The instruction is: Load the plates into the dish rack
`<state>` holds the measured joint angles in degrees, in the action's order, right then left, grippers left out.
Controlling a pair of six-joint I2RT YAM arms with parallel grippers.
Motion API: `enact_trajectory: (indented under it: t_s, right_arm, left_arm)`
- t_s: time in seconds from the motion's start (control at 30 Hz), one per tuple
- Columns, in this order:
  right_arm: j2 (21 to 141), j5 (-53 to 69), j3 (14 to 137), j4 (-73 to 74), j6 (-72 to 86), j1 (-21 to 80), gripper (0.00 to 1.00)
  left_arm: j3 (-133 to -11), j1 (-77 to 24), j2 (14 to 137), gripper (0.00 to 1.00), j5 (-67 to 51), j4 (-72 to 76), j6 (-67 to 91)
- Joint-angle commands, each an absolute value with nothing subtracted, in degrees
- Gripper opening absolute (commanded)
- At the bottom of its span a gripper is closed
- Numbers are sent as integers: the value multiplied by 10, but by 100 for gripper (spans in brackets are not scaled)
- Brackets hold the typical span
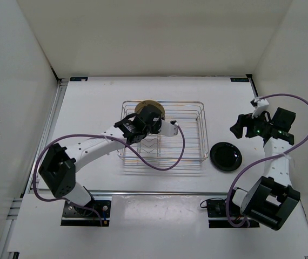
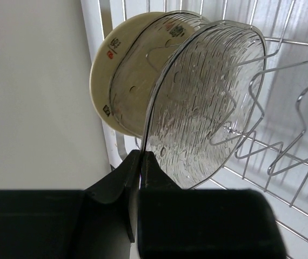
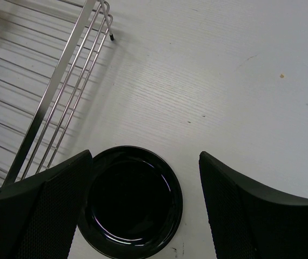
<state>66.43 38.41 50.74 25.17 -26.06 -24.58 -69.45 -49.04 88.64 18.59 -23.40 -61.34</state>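
Left gripper (image 2: 141,157): black moulded jaws pinched together on the lower rim of a clear plate (image 2: 208,102), which stands on edge inside the dish rack (image 2: 283,40).
Clear plate: round and translucent, its surface rippled with fine ridges and small bubbles, with a thin bright rim.
Second clear plate (image 2: 135,86): same pattern, upright just behind the first and overlapped by it.
Tan plate (image 2: 101,75): matte cream-tan, round, with small printed marks near its rim, upright behind both and nearest the rack's wire wall.
All three stand close together at the far side of the rack, left of its middle.
Dish rack: rectangular chrome wire basket with thin parallel bars and zigzag divider wires, set mid-table.
Right gripper (image 3: 146,159): jaws spread wide with nothing between them, textured black pads, hanging over the black plate (image 3: 132,208).
Black plate: glossy, round and shallow, lying flat on the table (image 3: 240,81) just right of the rack, outside it.
Table: white, with a faint wood grain.
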Motion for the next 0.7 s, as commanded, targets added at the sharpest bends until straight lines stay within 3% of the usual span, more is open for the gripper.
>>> enact_trajectory:
  t_s: [0.0, 0.67]
  right_arm:
    - [643, 407, 516, 246, -267, -255, 83]
    - [627, 447, 516, 290, -304, -294, 84]
  left_arm:
    - [-692, -497, 876, 10, 171, -225, -593]
    - [-670, -502, 897, 10, 165, -225, -583]
